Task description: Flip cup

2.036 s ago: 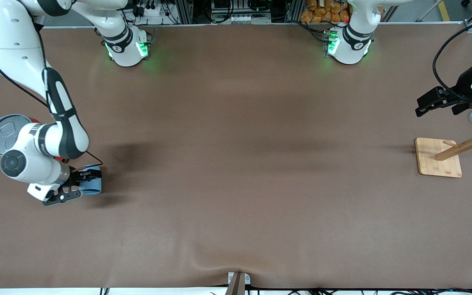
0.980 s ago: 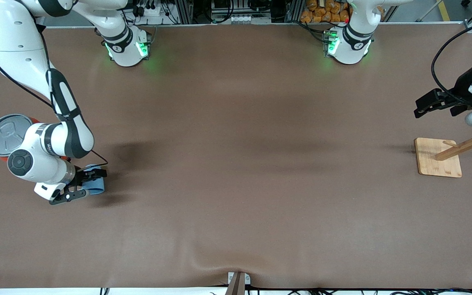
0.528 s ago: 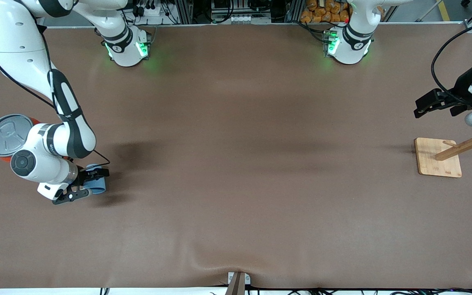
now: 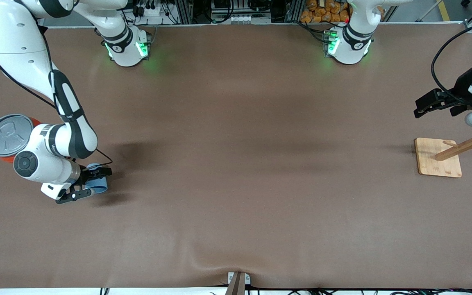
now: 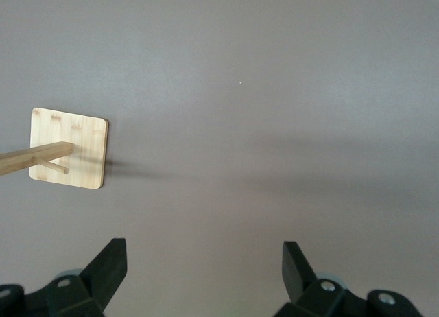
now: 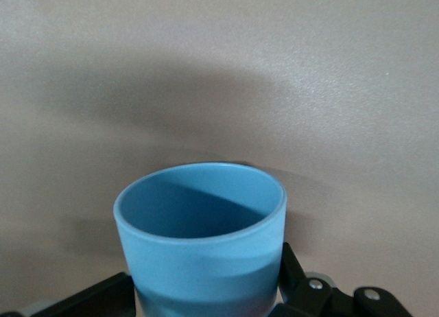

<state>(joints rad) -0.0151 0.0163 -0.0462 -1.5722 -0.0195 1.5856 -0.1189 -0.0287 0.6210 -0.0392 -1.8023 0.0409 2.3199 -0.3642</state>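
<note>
Right wrist view: no readable writing on cup (image 6: 202, 241) between right jaws; left jaws spread, waiting.

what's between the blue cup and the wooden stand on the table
Only bare brown table in the front view: nothing lies between the cup, at the right pincer, and the wooden stand under the left pincer.

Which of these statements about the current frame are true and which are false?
1. The right gripper is at the light-blue cup. True.
2. The left gripper holds the wooden stand. False: it is open and empty, over bare table near the stand.
3. The cup stands farther from the front camera than the red can. False: it is nearer.
4. The cup's darker blue inside shows in the right wrist view. True.
</note>
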